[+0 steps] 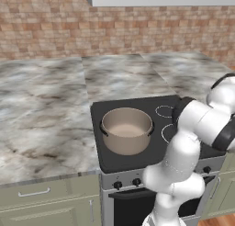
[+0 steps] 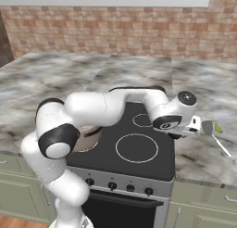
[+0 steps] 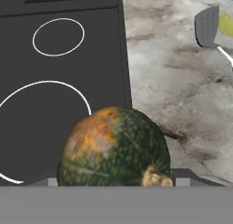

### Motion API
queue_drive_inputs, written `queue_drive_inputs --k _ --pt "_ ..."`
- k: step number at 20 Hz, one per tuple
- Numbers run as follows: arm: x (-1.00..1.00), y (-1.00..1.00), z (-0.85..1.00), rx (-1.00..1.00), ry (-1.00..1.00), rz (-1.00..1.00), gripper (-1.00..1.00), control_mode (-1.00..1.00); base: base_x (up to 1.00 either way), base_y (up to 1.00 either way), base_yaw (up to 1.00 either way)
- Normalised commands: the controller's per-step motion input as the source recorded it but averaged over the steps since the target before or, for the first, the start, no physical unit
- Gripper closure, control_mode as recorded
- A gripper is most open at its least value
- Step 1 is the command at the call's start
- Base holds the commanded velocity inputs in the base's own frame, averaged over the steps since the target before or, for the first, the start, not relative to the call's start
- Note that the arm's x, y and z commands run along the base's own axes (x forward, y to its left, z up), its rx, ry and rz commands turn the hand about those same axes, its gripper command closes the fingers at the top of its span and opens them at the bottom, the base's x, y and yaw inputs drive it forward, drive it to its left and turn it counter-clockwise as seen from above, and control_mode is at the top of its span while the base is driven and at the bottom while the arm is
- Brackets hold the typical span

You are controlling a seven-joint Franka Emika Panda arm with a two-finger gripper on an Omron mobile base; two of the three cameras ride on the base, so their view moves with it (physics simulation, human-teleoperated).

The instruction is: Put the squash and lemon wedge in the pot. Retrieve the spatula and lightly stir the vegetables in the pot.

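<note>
Hand view: squash (image 3: 116, 148) between wide fingers (image 3: 182, 177); spatula (image 3: 208, 26) on counter (image 3: 182, 91) beyond.

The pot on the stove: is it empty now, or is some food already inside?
Empty. In the left base view the pot shows only its bare pale inside. In the hand view the squash sits at the gripper, outside the pot.

The squash (image 3: 116, 148) is held up between the gripper's fingers, above the stove's (image 3: 54, 109) right edge. At one o'clock from it in the hand view, well apart, the spatula (image 3: 208, 26) and lemon wedge (image 3: 226, 23) lie on bare marble counter (image 3: 182, 91). The pot (image 1: 126, 130) stands at the cooktop's front left, its mouth unobstructed; both right burners lie bare.
</note>
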Motion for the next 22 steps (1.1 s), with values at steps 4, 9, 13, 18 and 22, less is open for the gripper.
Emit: queue_drive_inputs --k 4,9,13,18,22 --pt "0.00 1.00 0.79 -0.18 0.00 0.01 1.00 -1.00 0.00 0.00 0.00" --pt "0.00 1.00 0.57 -0.18 0.06 0.00 1.00 -1.00 0.00 0.00 0.00" --pt "0.00 1.00 0.24 -0.11 0.05 0.06 1.00 -1.00 0.00 0.00 0.00" --pt "-0.03 1.00 0.02 -0.01 0.00 0.14 1.00 -1.00 0.00 0.00 0.00" --pt "-0.06 1.00 -0.08 0.02 -0.03 0.20 1.00 -1.00 0.00 0.00 0.00"
